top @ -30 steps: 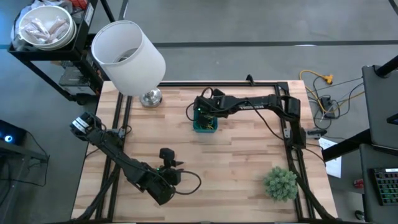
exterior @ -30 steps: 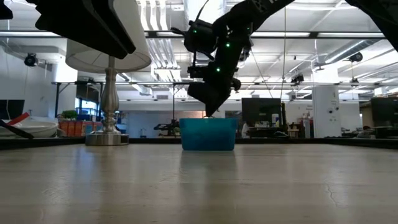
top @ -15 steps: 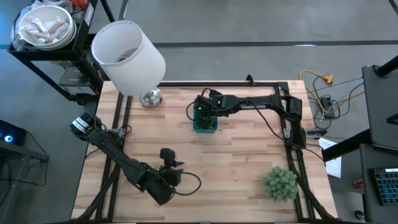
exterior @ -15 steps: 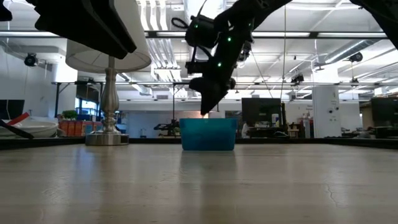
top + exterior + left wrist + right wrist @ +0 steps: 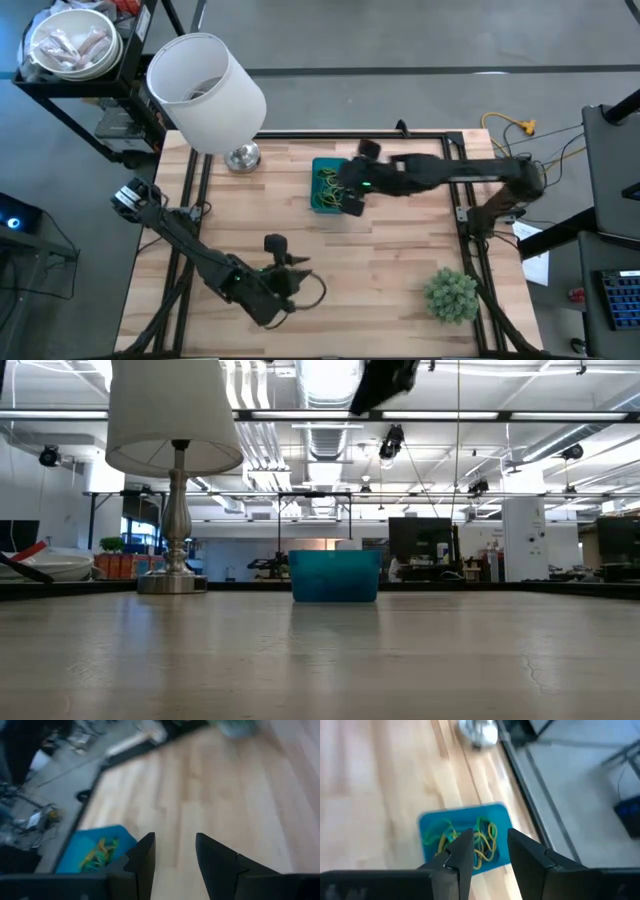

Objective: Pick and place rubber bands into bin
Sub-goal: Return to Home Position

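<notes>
Well above the counter [image 5: 400,250], right jaws hanging parted and empty over the edge of the bin [image 5: 318,168].

Down inside the blue bin, a tangle of yellow and green rubber bands [image 5: 328,185], seen directly past the right fingers [image 5: 462,854] in that wrist view. Over toward the near side of the counter, left jaws likewise spread with nothing gripped, well apart from the bin. From the low view, beside the lamp [image 5: 175,415], just the bin's front wall, contents hidden.

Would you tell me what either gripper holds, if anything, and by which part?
Nothing: the right gripper, near the bin, and the left gripper are both open and empty.
</notes>
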Robot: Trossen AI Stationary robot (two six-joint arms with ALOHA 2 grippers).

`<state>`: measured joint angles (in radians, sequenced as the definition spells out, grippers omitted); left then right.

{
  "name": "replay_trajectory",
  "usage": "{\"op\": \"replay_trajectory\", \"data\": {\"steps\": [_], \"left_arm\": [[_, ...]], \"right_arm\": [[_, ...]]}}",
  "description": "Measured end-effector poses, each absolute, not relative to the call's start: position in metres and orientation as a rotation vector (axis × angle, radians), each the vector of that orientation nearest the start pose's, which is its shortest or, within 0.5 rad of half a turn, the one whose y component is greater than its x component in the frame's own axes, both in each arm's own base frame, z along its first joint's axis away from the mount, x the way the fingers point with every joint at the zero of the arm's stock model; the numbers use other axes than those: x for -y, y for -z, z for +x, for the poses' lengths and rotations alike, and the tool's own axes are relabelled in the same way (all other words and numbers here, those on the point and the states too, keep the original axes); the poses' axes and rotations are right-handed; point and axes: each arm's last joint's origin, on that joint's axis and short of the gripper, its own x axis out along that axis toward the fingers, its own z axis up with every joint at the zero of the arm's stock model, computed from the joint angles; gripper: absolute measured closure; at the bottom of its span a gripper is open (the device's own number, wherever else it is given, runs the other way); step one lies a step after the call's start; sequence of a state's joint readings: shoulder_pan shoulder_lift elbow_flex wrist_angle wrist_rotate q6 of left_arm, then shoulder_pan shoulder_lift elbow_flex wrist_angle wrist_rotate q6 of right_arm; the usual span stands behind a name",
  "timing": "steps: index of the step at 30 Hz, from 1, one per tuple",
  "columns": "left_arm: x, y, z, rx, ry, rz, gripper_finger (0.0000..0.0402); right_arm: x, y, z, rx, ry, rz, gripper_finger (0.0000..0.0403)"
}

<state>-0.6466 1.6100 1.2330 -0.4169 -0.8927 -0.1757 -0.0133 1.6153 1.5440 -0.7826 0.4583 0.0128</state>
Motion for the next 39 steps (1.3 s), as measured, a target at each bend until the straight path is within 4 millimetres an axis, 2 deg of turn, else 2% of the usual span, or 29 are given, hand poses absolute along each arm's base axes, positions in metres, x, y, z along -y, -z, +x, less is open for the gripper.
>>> {"op": "replay_trajectory", "data": {"steps": [5, 7, 9, 13, 17, 21, 24, 30, 34, 39], "left_arm": [[0.165, -0.301, 0.296, -0.393, -0.423, 0.258, 0.0276], [0.154, -0.312, 0.299, -0.366, -0.431, 0.297, 0.0276], [0.145, -0.319, 0.305, -0.375, -0.361, 0.401, 0.0276], [0.127, -0.330, 0.318, -0.332, -0.067, 0.549, 0.0276], [0.102, -0.343, 0.331, -0.204, 0.140, 0.592, 0.0276], [0.070, -0.351, 0.336, -0.185, 0.091, 0.573, 0.0276], [0.049, -0.355, 0.331, -0.198, 0.037, 0.567, 0.0276], [0.034, -0.368, 0.298, -0.183, 0.073, 0.580, 0.0276], [0.030, -0.377, 0.266, -0.124, 0.059, 0.596, 0.0276], [0.025, -0.370, 0.228, -0.096, 0.052, 0.594, 0.0276]], "right_arm": [[-0.015, -0.389, 0.290, -0.679, 0.391, -0.094, 0.0297], [-0.025, -0.403, 0.269, -0.636, 0.367, -0.036, 0.0300], [-0.035, -0.414, 0.249, -0.598, 0.331, -0.001, 0.0302], [-0.052, -0.427, 0.213, -0.569, 0.223, -0.041, 0.0303], [-0.067, -0.425, 0.191, -0.590, 0.105, -0.124, 0.0301], [-0.078, -0.416, 0.176, -0.596, 0.023, -0.201, 0.0305], [-0.079, -0.406, 0.168, -0.594, -0.012, -0.227, 0.0309], [-0.064, -0.391, 0.139, -0.423, -0.046, -0.186, 0.0314], [-0.055, -0.378, 0.115, -0.243, -0.232, -0.181, 0.0312], [-0.048, -0.352, 0.100, -0.158, -0.279, -0.159, 0.0315]]}}
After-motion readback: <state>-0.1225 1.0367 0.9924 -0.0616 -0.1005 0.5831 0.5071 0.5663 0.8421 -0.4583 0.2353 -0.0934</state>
